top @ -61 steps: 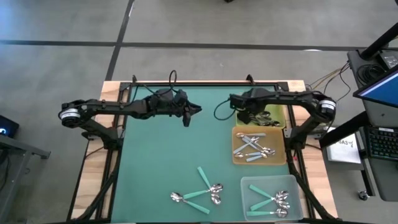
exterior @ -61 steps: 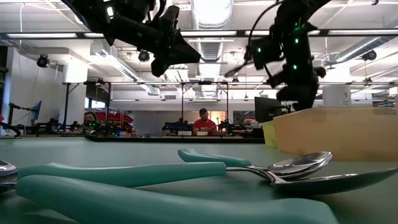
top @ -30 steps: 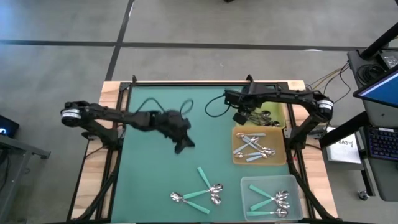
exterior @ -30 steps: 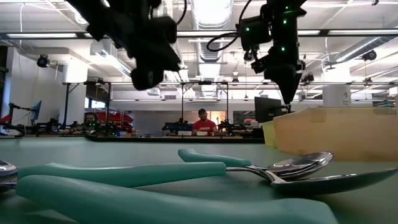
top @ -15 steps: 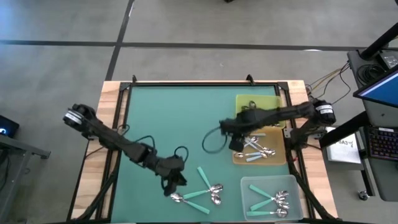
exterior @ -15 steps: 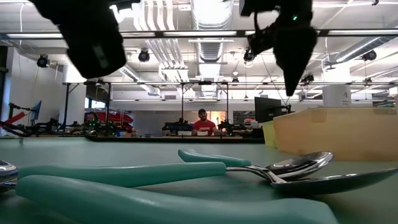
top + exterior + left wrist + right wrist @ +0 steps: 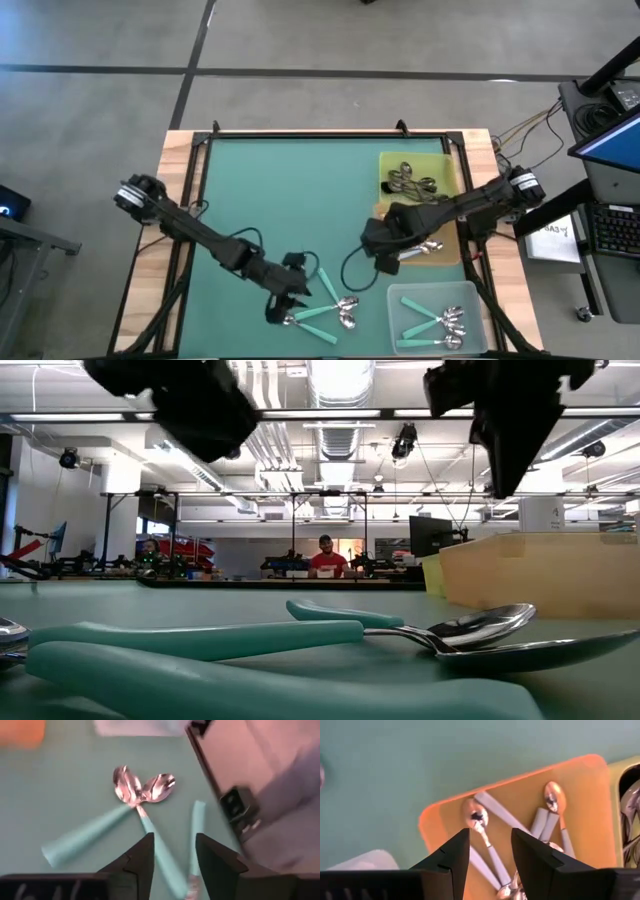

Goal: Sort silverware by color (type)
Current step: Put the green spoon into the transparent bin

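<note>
High view: the left gripper (image 7: 297, 285) sits low over the green table (image 7: 270, 200) in the lower centre of the frame, directly above the loose teal-handled spoons (image 7: 322, 309). These spoons lie on the mat near the bottom edge, two shiny silver bowls close together, the third apart to the left with its handle pointing right. The left wrist view shows the fingers (image 7: 142, 860) apart, with the teal-handled spoons (image 7: 137, 802) ahead of them; two bowls touch at one spot and the handles splay.

The right gripper (image 7: 378, 245) hangs at the left edge of the orange tray (image 7: 382, 212), right of centre. In the right wrist view its fingers (image 7: 455, 852) stand apart with nothing between them, above the light-blue-handled spoons (image 7: 487, 830) in the orange tray (image 7: 440, 810). Those spoons (image 7: 425, 243) have pale blue handles and bright bowls, lying crossed over each other.

The yellow tray (image 7: 392, 160), upper right of the mat, holds the dark-handled spoons (image 7: 410, 181) in a tangled heap. The clear tray (image 7: 400, 295), lower right, holds more teal spoons (image 7: 432, 323).

Low view: teal handles (image 7: 190, 645) and two silver bowls (image 7: 490, 625) fill the foreground; both arms show as dark shapes at the top.
</note>
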Controlling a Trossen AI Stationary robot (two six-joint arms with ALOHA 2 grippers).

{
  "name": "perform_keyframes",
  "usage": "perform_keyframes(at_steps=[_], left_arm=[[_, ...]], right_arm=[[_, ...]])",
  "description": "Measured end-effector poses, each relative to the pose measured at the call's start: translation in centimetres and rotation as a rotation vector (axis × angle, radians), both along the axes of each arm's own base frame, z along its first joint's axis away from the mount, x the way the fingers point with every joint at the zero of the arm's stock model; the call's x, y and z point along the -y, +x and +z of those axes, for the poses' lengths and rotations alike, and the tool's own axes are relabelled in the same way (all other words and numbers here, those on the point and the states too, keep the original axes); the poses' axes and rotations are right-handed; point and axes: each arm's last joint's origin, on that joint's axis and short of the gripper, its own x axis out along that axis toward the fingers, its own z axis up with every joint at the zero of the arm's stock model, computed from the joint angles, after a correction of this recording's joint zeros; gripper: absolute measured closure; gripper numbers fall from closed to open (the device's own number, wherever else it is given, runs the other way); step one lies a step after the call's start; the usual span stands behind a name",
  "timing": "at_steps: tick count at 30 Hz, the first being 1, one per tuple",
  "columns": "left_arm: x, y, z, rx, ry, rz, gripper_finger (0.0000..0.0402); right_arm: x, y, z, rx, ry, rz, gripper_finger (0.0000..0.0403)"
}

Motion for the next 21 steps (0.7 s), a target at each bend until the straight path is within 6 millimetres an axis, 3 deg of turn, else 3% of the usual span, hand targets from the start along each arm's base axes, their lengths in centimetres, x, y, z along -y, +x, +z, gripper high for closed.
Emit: perform_keyframes(at_steps=[4, 8, 12, 15, 21], left_arm=[[0.6, 1.9, -0.3, 0.017, 0.284, -0.209, 0.0263], [1.2, 4.3, -1.4, -0.073, 0.43, -0.304, 0.0263], [1.9, 6.6, -2.7, -0.172, 0.423, -0.368, 0.0263], [1.5, 7.0, -3.3, -0.247, 0.34, -0.415, 0.0263], [1.8, 7.3, -3.2, -0.197, 0.353, -0.384, 0.0263]], right_arm=[[-1.1, -0.3, 0.2, 0.004, 0.003, 0.035, 0.0272], [-1.7, -0.4, 0.4, 0.014, 0.009, 0.02, 0.0275], [-1.7, -0.5, 0.4, 0.009, 0.011, -0.022, 0.0274], [-1.7, -0.5, 0.4, 0.011, 0.015, -0.043, 0.0273], [-1.8, -0.5, 0.4, 0.013, 0.015, -0.04, 0.0277]])
